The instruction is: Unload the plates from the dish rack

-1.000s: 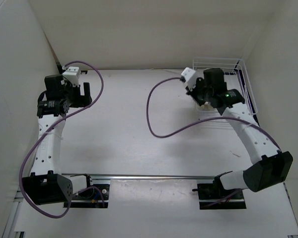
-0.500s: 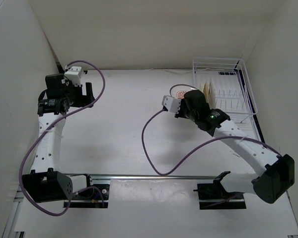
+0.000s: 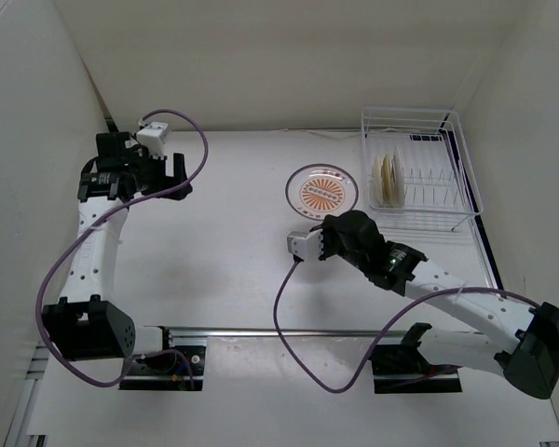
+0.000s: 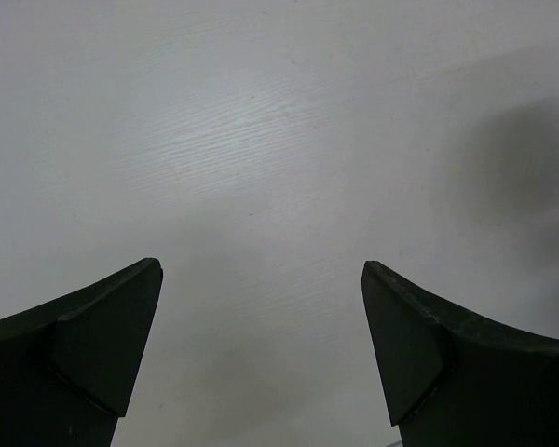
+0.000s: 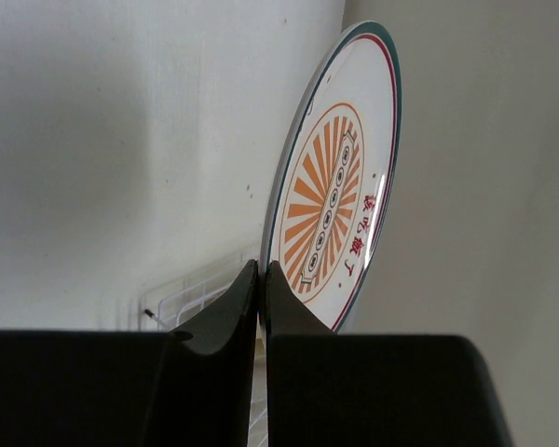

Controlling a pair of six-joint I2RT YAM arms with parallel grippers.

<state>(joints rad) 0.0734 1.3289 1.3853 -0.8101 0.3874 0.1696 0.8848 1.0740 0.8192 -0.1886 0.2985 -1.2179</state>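
My right gripper is shut on the near rim of the plate with the orange radial pattern. That plate lies face up over the table, left of the dish rack. Two more plates stand upright between the tines at the white wire rack's left end. A corner of the rack shows behind the held plate in the right wrist view. My left gripper hangs open over bare table at the far left, with nothing between its fingers.
White walls close the table on the left, back and right. A purple cable loops over the table below the right wrist. A metal rail runs between the arm bases at the near edge.
My right arm drew the orange plate out of the rack, carried it left and toward the near side, and turned it face up. The left gripper shifted slightly right.
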